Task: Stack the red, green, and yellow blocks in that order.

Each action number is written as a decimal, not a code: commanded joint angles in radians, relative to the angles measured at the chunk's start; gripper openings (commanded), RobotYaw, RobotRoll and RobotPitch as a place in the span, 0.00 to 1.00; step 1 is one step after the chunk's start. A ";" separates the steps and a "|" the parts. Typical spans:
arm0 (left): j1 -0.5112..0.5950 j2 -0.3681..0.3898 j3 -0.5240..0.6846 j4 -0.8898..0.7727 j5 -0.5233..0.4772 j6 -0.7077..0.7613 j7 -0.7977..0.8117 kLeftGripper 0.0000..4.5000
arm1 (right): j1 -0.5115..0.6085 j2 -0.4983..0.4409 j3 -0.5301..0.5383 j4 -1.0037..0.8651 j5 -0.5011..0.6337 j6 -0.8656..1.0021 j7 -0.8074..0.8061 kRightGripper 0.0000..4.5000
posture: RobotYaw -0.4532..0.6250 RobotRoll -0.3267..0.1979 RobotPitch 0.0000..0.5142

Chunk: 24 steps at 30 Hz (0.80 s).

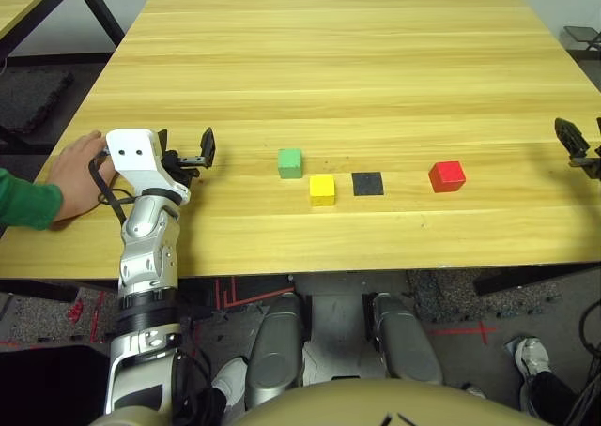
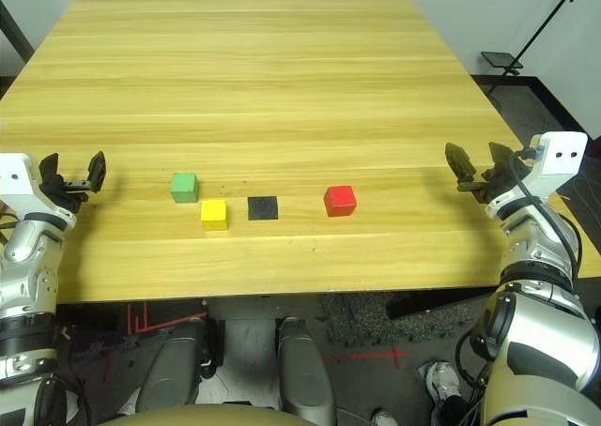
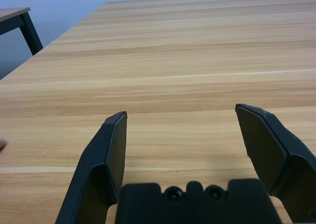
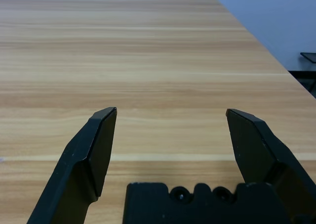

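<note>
Red block [image 2: 340, 200]: sits alone on the table [image 2: 282, 60], toward the robot's right of the row, resting flat, nothing on it.
Green block [image 2: 184, 187]: toward the robot's left, slightly farther back than its neighbour.
Yellow block [image 2: 214, 214]: just beside the green block, nearer the table's front edge, their corners close but apparently apart.
Black square patch [image 2: 263, 207]: flat on the table between the yellow and red blocks.
Left gripper [image 1: 195, 155]: hovers near the table's left edge, fingers spread apart, holding nothing; the green block lies off to its right, near.
Right gripper [image 2: 477, 168]: hovers over the right side of the table, fingers spread apart, empty; the red block lies to its left and a little toward the front edge.
Person's hand [image 1: 79, 173]: is right at the outer side of the left wrist.
Nearer arm: judging by the layout, the right gripper is closer to red, the left gripper to green and yellow.
Key relation: green most likely has to travel rightward past yellow and the patch to land on red.
Block axis: cubes, so no long axis; their faces look roughly square to the table's edge.
Progress: no block stacked yet.
</note>
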 commanded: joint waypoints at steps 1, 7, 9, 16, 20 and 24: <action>0.022 0.007 0.000 0.017 -0.009 0.000 -0.015 1.00 | 0.025 0.003 -0.005 -0.009 0.000 0.015 0.004 1.00 | 0.56 0.55 0.29; 0.021 0.118 -0.029 -0.184 -0.185 0.106 -0.280 1.00 | -0.064 -0.030 0.074 -0.085 -0.025 0.087 0.225 1.00 | 0.54 0.54 0.33; 0.007 0.195 -0.068 -0.260 -0.234 0.165 -0.395 1.00 | -0.093 -0.049 0.137 -0.122 -0.053 0.123 0.361 1.00 | 0.56 0.52 0.31; -0.065 0.397 -0.197 -0.397 -0.336 0.321 -0.678 1.00 | -0.147 -0.088 0.375 -0.234 -0.139 0.147 0.777 1.00 | 0.58 0.48 0.29; -0.101 0.426 -0.276 -0.369 -0.298 0.325 -0.762 1.00 | -0.135 -0.113 0.566 -0.327 -0.093 0.127 0.803 1.00 | 0.58 0.46 0.28; -0.137 0.404 -0.327 -0.326 -0.253 0.301 -0.782 1.00 | -0.161 -0.124 0.691 -0.352 -0.045 0.127 0.803 1.00 | 0.59 0.42 0.26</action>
